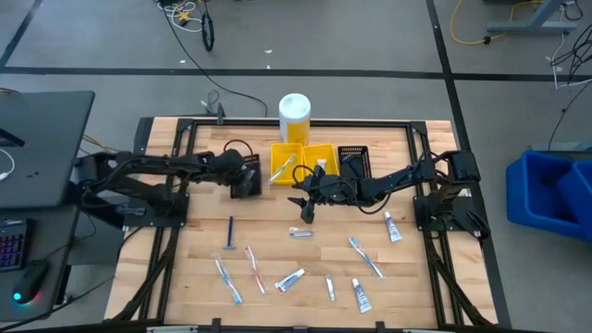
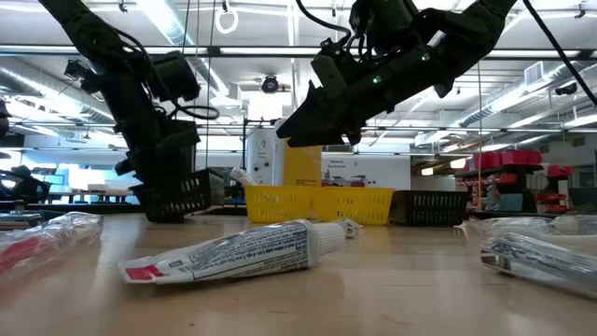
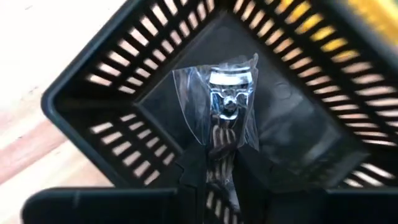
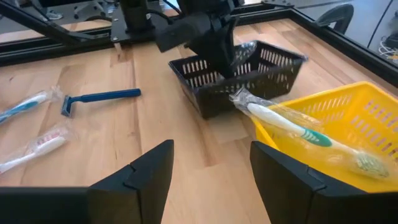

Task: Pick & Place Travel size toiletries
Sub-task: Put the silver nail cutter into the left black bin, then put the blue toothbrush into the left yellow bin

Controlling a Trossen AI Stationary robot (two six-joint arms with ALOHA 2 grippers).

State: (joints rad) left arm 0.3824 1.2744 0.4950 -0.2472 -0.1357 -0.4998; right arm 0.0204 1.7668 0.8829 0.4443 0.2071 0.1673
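Toiletries lie scattered over the near half of the worktop (image 1: 194,268), and 4 bins plus a tall container stand toward the far edge.

Furthest left of the bins, a black slatted bin (image 4: 239,78) has the left gripper (image 3: 222,177) reaching down into it. Its fingers pinch a clear-wrapped item with a silvery head (image 3: 229,93), held inside the bin's walls just above the floor; the left wrist view shows nothing else in there.

On the open wood in front of that bin lies a blue razor (image 1: 230,232), with wrapped toothbrushes (image 1: 228,280) and small white tubes (image 1: 289,279) spread nearer the front edge.

Next come 2 yellow bins side by side. The left yellow bin (image 1: 283,160) carries a wrapped white-and-green toothbrush (image 4: 292,127) that leans across its rim, handle end sticking out over the worktop. The right yellow bin (image 1: 319,159) holds something pale that I cannot make out. Behind them stands the white-and-yellow cylindrical container (image 1: 295,117).

Right gripper (image 4: 211,168) hangs above the worktop just in front of the yellow bins, fingers spread apart with nothing between them.

Last, on the right, a second black bin (image 1: 353,158); its contents cannot be told.
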